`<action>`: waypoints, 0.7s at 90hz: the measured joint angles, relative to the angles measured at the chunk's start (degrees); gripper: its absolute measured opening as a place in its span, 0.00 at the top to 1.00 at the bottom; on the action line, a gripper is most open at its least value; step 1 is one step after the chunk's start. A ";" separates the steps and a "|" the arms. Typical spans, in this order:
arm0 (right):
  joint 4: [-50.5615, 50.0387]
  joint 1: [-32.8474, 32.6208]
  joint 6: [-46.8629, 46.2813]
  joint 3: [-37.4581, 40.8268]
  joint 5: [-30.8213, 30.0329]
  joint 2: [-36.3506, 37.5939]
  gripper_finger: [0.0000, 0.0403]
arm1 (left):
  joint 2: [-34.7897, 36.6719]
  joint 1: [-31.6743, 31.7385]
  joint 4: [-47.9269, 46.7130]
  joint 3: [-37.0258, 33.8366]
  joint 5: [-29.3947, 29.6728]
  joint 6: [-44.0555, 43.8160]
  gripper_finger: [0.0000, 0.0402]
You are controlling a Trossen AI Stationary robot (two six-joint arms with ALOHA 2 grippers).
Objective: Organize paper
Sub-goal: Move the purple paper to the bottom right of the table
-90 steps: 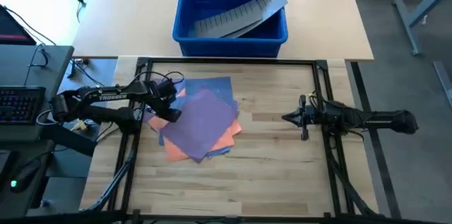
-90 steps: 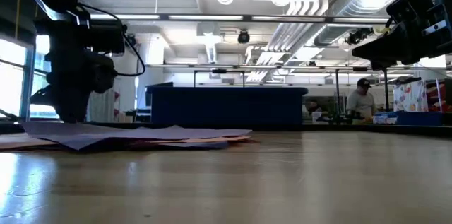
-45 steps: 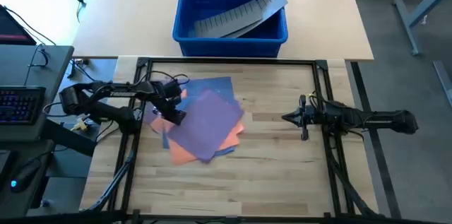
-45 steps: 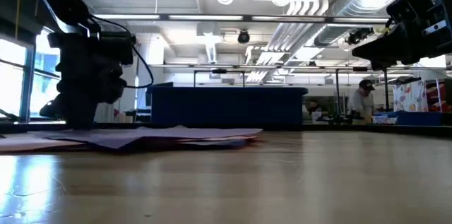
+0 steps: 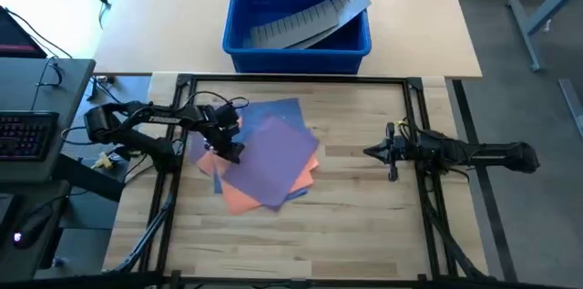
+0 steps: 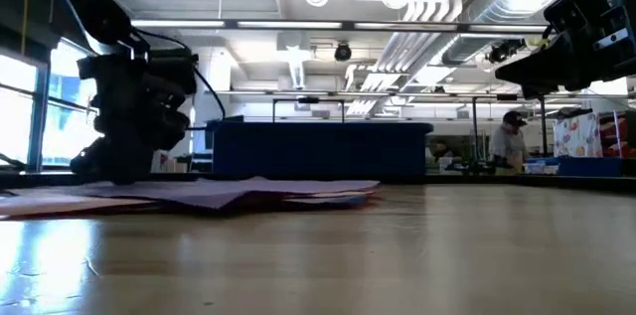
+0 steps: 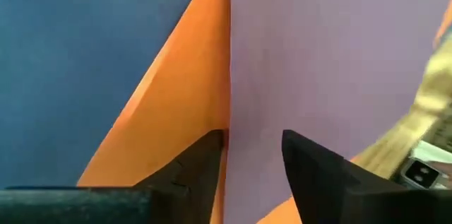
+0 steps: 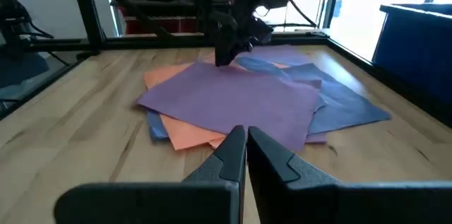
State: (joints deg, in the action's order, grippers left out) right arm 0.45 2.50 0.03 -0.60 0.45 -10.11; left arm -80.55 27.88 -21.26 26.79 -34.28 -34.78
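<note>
While the loose stack of paper (image 5: 267, 154) lay left of centre on the wooden table (image 5: 355, 221), bare wood stretched open to its right and below, and the blue bin (image 5: 298, 17) with a grey ridged strip (image 5: 305, 19) sat well apart at upper centre. The left gripper (image 5: 225, 149) stood on the stack's left edge, its jaws slightly spread, straddling the seam where the purple sheet (image 7: 332, 61) overlapped the orange sheet (image 7: 176, 118). The right gripper (image 5: 373, 151) hovered at centre right, jaws pressed together, clear of the paper.
</note>
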 joint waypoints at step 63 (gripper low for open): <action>0.01 0.00 0.00 0.01 0.02 0.00 1.00 | -1.32 -9.51 11.20 3.69 12.72 -10.15 1.00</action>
State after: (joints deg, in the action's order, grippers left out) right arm 0.46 2.50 0.03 -0.59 0.47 -10.11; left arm -81.87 18.37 -10.06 30.48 -21.56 -44.93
